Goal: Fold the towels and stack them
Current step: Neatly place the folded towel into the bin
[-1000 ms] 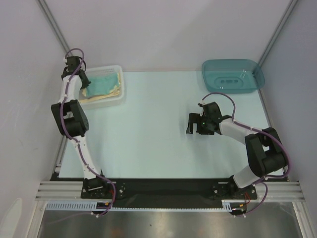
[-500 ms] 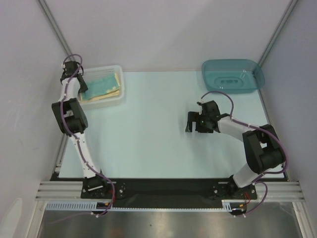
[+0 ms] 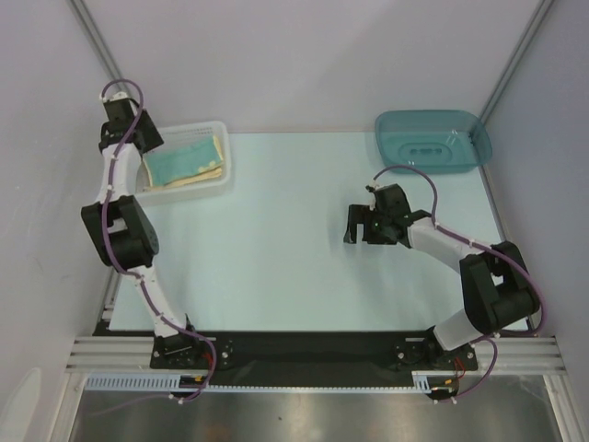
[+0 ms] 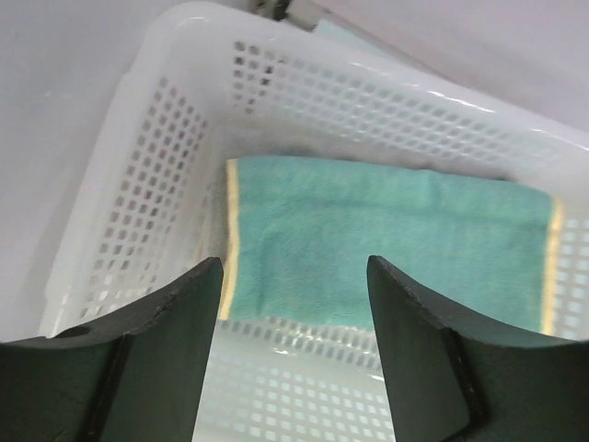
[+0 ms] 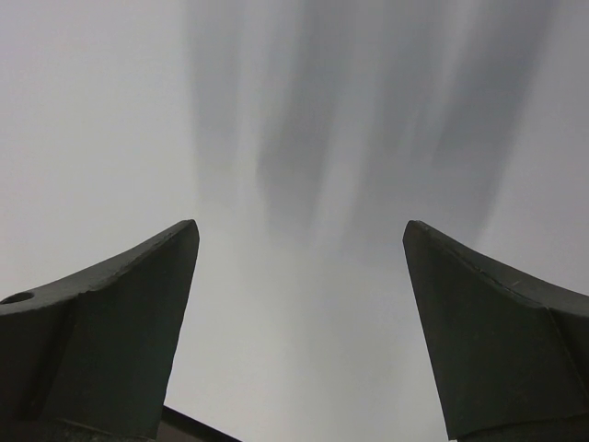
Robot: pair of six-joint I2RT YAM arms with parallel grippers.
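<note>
Top external: over the table (image 3: 276, 249) the right gripper (image 3: 354, 228) idles, jaws spread, empty. Farther back, the left gripper (image 4: 294, 272) has just sprung apart and lifted clear: release made! Below it the teal towel (image 4: 386, 244), soft terry with yellow edging, lies folded flat on pale yellow towels (image 3: 195, 179) inside the rigid white mesh basket (image 4: 368, 101).

Plain pale walls (image 3: 304, 64) enclosed the pale blue bench (image 3: 276, 267) on three sides (grey struts (image 3: 97, 46) ran up both back corners). Light was soft and even, shadows faint.
</note>
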